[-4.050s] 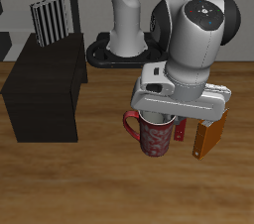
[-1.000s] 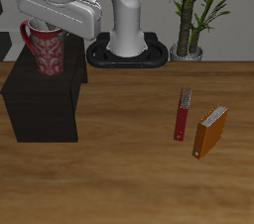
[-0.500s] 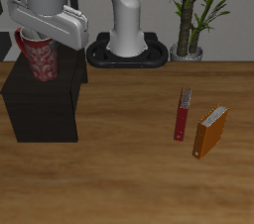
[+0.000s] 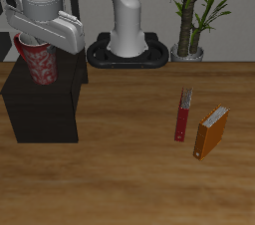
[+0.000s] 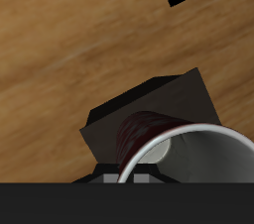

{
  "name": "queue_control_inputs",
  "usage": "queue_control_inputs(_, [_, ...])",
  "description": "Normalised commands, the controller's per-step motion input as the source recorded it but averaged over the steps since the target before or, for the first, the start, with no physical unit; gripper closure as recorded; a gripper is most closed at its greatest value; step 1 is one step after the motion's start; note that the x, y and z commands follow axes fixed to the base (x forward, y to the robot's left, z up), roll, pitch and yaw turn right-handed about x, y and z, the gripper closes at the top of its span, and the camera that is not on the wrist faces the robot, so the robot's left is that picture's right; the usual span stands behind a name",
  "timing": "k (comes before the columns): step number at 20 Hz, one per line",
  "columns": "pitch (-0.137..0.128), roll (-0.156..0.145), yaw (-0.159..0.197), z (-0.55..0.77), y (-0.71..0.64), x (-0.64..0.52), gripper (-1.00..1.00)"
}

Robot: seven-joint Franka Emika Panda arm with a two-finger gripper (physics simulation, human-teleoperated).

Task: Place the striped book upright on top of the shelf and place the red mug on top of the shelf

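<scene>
One mug, the red mug (image 4: 39,60), hangs upright in your gripper (image 4: 40,38), clamped at its rim, directly above the shelf (image 4: 45,95) top at the desk's back corner; lower straight down. I can't see the striped book.

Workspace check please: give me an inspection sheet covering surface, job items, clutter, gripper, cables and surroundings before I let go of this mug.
Surface: wooden table, bare apart from the items below.
Job's things: red mug held over the shelf top; contact with the top cannot be told. Striped book not visible, the arm blocks that part of the shelf.
Clutter: slim red book and orange book standing near each other on the table.
Grippers: gripper shut on the mug's rim.
Cables: nothing seen.
Surroundings: potted plant behind the table.
</scene>
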Motion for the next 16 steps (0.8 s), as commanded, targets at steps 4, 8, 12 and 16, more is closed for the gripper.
queue_control_inputs(4, [-0.006,0.003,-0.012,-0.11,-0.09,-0.13,1.0])
queue_control_inputs(8, [0.005,-0.006,0.019,-0.16,-0.05,0.0,1.0])
queue_control_inputs(12, [0.081,-0.012,-0.033,-0.26,0.04,0.14,-1.0])
queue_control_inputs(16, [0.02,-0.054,-0.07,-0.14,-0.08,0.08,-1.0])
